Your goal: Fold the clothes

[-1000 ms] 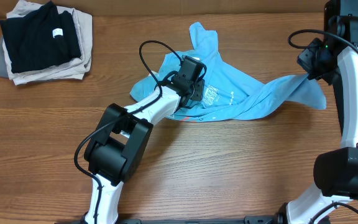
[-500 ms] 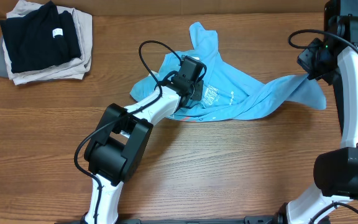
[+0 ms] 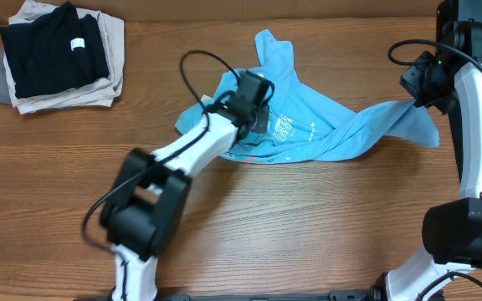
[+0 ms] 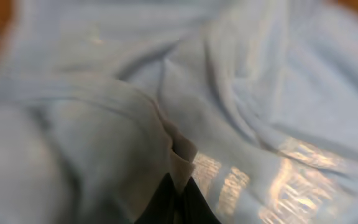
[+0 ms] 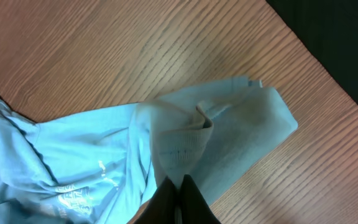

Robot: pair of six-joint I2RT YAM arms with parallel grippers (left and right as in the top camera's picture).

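At the far left of the wooden surface we see a folded stack: a black garment with a small white label lies on top of a beige garment, and a grey layer shows at the stack's left edge. The stack lies well apart from both arms.

Moving right, the left arm reaches from the near edge up toward the centre. Its lower links are blurred in the overhead view, and a black cable loops above it. The left fingers sit on the left part of the light blue T-shirt, which lies crumpled and spread sideways across the middle of the surface. One lobe of it points to the far side, and its small white print shows just right of the arm. A thin line of coral red peeks out at the shirt's near edge. From the left wrist, the left fingers are together, with a raised fold of the T-shirt pinched between the tips. This view is soft and blurred.

Further right, the shirt stretches out in a long tongue to the right fingers near the right edge. From the right wrist, the right fingers are clamped on a hemmed fold of the T-shirt. The rest of that end hangs in the air.
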